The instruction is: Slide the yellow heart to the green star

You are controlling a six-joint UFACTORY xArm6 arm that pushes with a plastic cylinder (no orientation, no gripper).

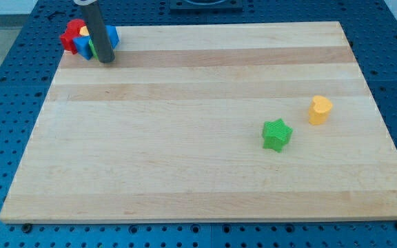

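Observation:
The yellow heart (320, 109) sits on the wooden board (185, 138) at the view's right. The green star (276, 134) lies a short way to its lower left, with a small gap between them. My tip (106, 60) rests on the board at the view's top left, far from both blocks, right next to a cluster of blocks.
At the top left corner a cluster holds a red block (70, 36), blue blocks (83, 47), a small yellow block (84, 31) and a green sliver (93, 49), partly hidden behind the rod. A blue pegboard table (5, 103) surrounds the board.

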